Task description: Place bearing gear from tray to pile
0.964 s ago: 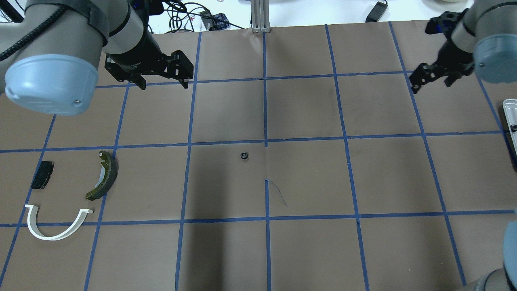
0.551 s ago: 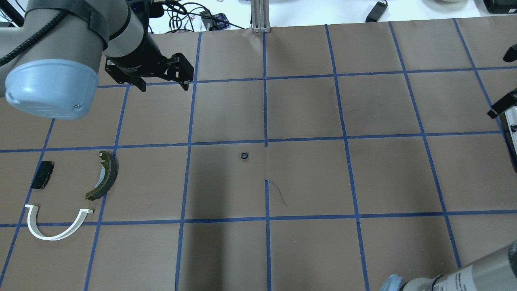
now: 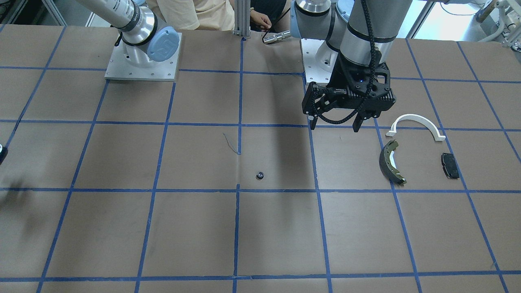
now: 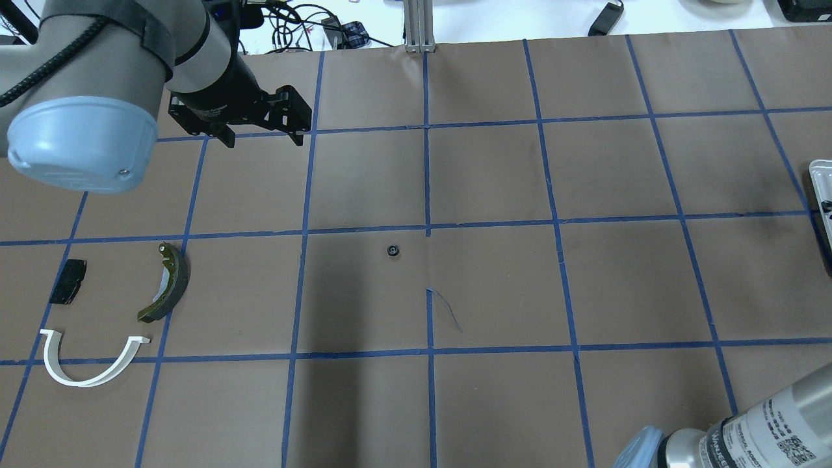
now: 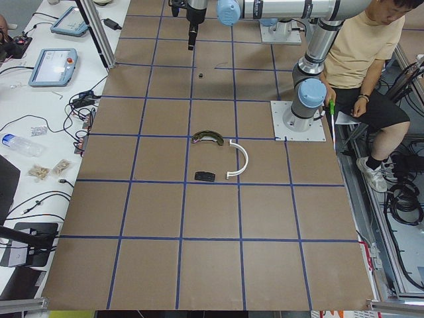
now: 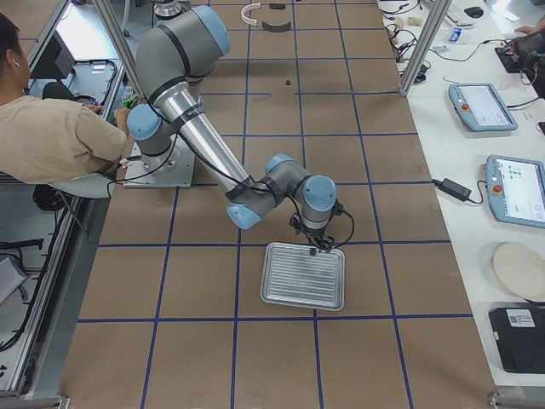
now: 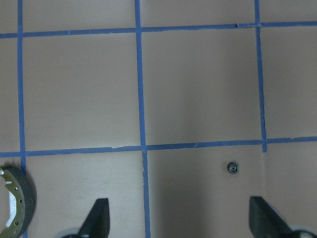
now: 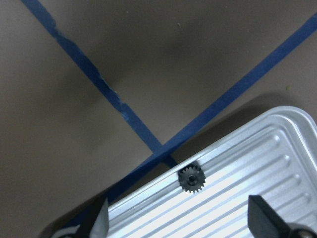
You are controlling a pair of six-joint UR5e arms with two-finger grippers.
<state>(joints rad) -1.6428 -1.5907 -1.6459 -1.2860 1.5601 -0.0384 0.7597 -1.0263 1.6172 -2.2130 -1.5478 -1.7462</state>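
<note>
R arm (image 6: 213,145) now off far corner, over tray (image 8: 257,163) rim w/ gear (image 8: 191,179) just inside; both jaws spread, empty.

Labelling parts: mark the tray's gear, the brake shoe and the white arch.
tray gear (image 8: 191,179), right wrist view, toothed body.
brake shoe (image 4: 178,285), overhead view, dark lining.
white arch (image 4: 81,383), overhead view, curve's bottom.

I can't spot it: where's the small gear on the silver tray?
In the right wrist view, the gear sits just inside the tray's rim, beside the blue tape crossing.

tray (image 4: 819,182) cut by edge, brake shoe (image 7: 26,198) cropped
</note>
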